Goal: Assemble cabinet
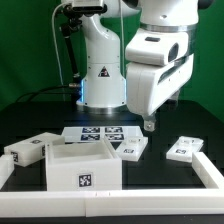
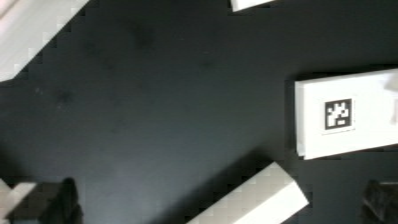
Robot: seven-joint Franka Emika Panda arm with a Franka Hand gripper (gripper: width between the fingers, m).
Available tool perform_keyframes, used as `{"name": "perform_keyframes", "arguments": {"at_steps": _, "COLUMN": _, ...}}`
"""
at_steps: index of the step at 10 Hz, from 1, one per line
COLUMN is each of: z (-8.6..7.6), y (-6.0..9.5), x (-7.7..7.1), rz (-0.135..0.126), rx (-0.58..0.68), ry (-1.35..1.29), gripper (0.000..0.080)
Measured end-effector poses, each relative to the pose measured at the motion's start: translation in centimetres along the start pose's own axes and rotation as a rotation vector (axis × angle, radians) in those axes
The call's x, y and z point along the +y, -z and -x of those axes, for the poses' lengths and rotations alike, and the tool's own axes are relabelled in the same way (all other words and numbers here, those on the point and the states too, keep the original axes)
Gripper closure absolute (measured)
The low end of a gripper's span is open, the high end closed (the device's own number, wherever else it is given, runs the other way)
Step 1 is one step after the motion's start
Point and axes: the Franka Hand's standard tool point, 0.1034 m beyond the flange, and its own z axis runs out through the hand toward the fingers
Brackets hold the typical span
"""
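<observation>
The cabinet lies in loose white parts on the black table. Its open box [image 1: 85, 165] stands at the front with a tag on its near wall. A small block [image 1: 25, 152] lies to the exterior view's left of it. One flat panel [image 1: 131, 150] lies by the box and another [image 1: 185, 150] farther to the exterior view's right. My gripper [image 1: 150, 124] hangs above the table between those two panels, touching none. In the wrist view the gripper [image 2: 210, 205] is open and empty, its dark fingers [image 2: 45, 205] far apart. A tagged panel [image 2: 347, 112] lies off to one side.
The marker board [image 1: 100, 133] lies flat behind the box, in front of the arm's base [image 1: 100, 75]. A low white rail [image 1: 212, 170] borders the table on the right and front. A white strip [image 2: 267, 200] crosses between the fingers in the wrist view.
</observation>
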Motion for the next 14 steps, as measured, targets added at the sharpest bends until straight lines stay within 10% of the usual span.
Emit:
{"name": "perform_keyframes", "arguments": {"at_steps": 5, "z": 0.2, "y": -0.1, "x": 0.0, "rz": 0.006, "rx": 0.001, "ry": 0.021, "gripper": 0.0002}}
{"name": "perform_keyframes", "arguments": {"at_steps": 9, "z": 4.5, "y": -1.4, "x": -0.9, "rz": 0.139, "rx": 0.057, "ry": 0.395, "gripper": 0.0002}}
{"name": "perform_keyframes", "arguments": {"at_steps": 14, "z": 4.9, "y": -1.6, "x": -0.8, "rz": 0.155, "rx": 0.062, "ry": 0.417, "gripper": 0.0002}}
